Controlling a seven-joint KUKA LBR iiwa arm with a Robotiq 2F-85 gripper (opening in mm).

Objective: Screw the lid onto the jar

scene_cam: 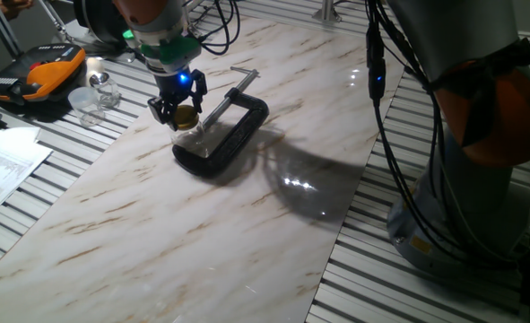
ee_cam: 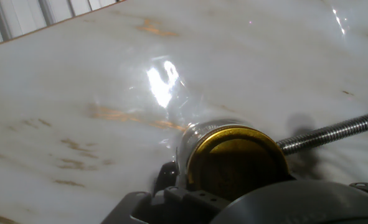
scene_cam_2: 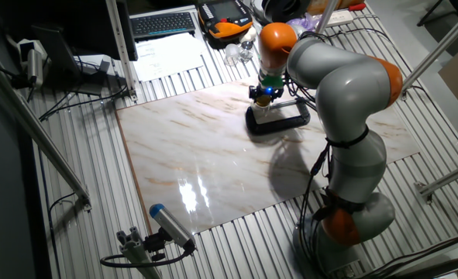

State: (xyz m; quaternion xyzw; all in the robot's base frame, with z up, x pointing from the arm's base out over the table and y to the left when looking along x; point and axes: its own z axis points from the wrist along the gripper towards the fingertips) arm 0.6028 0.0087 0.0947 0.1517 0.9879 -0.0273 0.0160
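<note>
Marble tabletop (scene_cam: 247, 215) bears no legible writing; end effector (scene_cam: 184, 115) is clamped on the lid (ee_cam: 236, 158) atop the jar (scene_cam: 193, 136).

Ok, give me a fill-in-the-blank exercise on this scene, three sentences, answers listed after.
1. The gripper holds a round lid whose colour is ____.
2. The clear glass jar stands inside the frame of a black ____.
3. The tabletop under the clamp has a ____ pattern.

Missing words: gold; C-clamp; marble
</note>
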